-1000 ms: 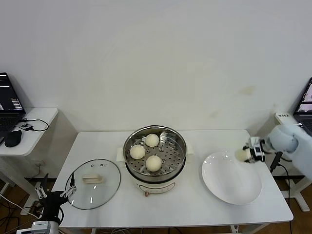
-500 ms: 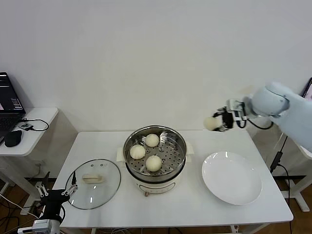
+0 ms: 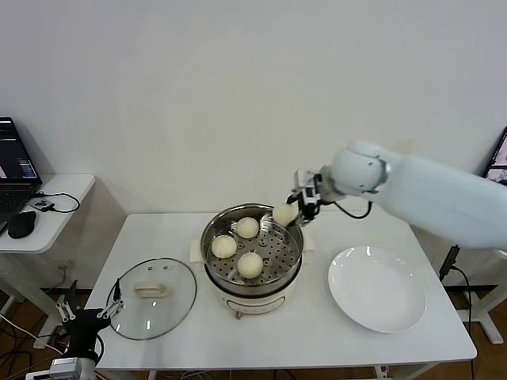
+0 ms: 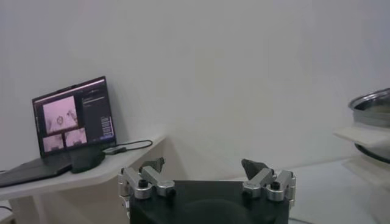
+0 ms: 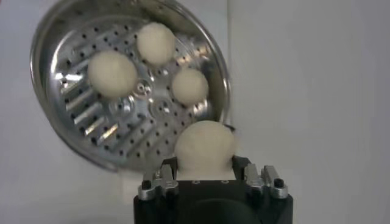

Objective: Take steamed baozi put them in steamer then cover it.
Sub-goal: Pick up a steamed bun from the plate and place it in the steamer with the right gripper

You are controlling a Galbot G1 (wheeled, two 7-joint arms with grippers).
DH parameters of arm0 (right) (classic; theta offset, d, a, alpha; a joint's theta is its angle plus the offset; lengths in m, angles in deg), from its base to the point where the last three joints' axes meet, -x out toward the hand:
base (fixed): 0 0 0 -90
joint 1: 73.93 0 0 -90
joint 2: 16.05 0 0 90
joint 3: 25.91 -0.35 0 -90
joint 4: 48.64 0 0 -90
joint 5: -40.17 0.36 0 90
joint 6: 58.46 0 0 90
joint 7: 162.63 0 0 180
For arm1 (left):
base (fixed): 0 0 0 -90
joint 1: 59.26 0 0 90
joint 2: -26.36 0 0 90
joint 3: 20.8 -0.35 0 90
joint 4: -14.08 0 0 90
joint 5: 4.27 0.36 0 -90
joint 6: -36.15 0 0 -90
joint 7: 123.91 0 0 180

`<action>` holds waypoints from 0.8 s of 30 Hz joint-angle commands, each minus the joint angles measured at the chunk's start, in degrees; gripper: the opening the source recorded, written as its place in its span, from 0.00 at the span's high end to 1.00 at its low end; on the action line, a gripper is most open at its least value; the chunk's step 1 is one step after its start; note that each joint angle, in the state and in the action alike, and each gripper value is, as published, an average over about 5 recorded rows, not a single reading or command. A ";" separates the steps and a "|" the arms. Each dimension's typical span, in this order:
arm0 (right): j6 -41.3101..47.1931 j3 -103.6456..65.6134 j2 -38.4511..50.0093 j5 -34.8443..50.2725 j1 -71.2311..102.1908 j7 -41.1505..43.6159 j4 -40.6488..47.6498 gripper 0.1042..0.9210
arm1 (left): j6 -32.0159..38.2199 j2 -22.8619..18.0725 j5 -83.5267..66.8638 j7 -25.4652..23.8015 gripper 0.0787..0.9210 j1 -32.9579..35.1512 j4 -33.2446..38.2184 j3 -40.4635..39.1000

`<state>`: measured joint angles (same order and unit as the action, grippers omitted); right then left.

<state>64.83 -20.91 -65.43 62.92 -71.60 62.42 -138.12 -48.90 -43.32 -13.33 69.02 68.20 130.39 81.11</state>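
Note:
The steamer (image 3: pixel 211 260), a shiny steel pot on a cream base, stands mid-table with three baozi (image 3: pixel 247 227) on its perforated tray (image 5: pixel 116 131). My right gripper (image 3: pixel 290 212) is shut on a fourth baozi (image 5: pixel 205 145) and holds it just above the pot's rear right rim. The glass cover (image 3: pixel 170 313) lies flat on the table to the left of the steamer, its cream handle (image 3: pixel 150 290) up. My left gripper (image 4: pixel 204 165) stands open and empty raised well above the table top at the table's front left corner, near the cover's edge.
An empty white plate (image 3: pixel 376 289) lies to the right of the steamer. A side table (image 3: pixel 59 190) with a laptop (image 4: pixel 73 119) and a mouse stands at the left. Another screen (image 3: pixel 497 166) shows at the right edge.
My right gripper has carried the baozi from the plate's far right edge up and leftwards to the steamer's rim. The left gripper has stayed where it was.

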 commanded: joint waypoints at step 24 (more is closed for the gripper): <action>0.52 0.65 -9.07 -7.94 9.25 -2.63 8.89 0.43 | 0.24 -0.50 -0.23 0.09 0.12 -0.33 -0.51 0.20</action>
<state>65.41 -20.21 -73.61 57.13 -63.47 60.06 -130.73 -48.70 -43.80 -13.56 69.09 67.86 129.92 81.36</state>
